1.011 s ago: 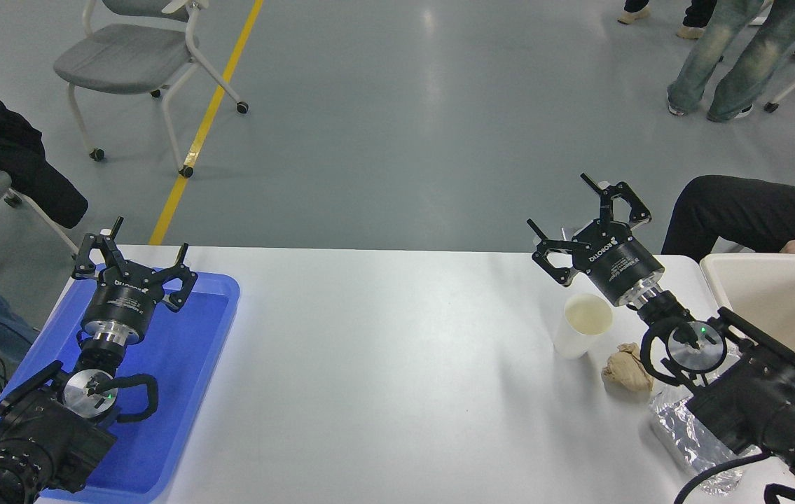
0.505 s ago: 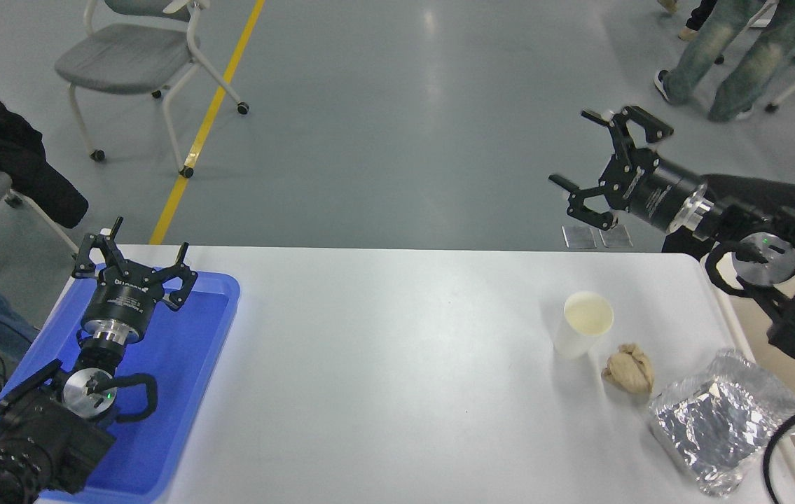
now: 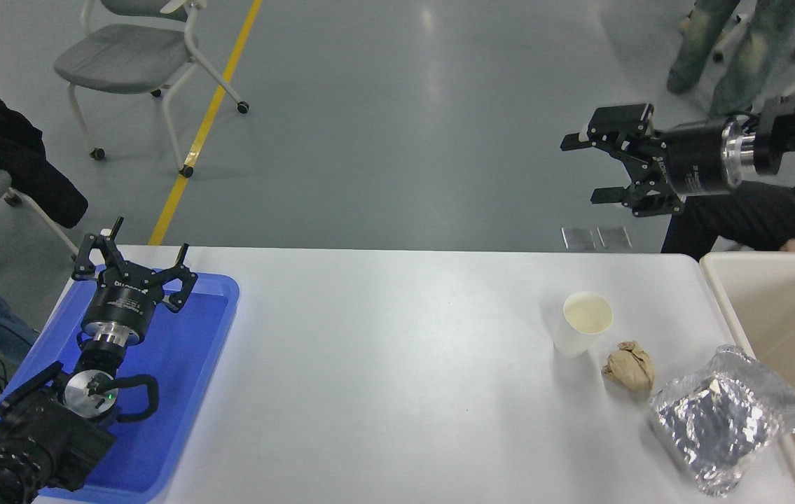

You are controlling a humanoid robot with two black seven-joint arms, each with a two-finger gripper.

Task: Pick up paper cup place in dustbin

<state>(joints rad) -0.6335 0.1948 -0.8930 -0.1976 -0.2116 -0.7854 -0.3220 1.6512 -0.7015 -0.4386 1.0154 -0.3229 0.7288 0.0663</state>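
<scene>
Head view: paper cup (image 3: 585, 323) stands upright on the table (image 3: 397, 364), rim up.

Your robot's all matte black: the left gripper (image 3: 134, 269) has skeletal linkage fingers with open cutouts, sitting on a fat cylinder body with small white lettering and a shiny silver ring at its base. Behind that there's a round silver wrist disc with a tiny green light and a looped black cable. The right gripper (image 3: 604, 166) has the same build, silver collar included.
</scene>
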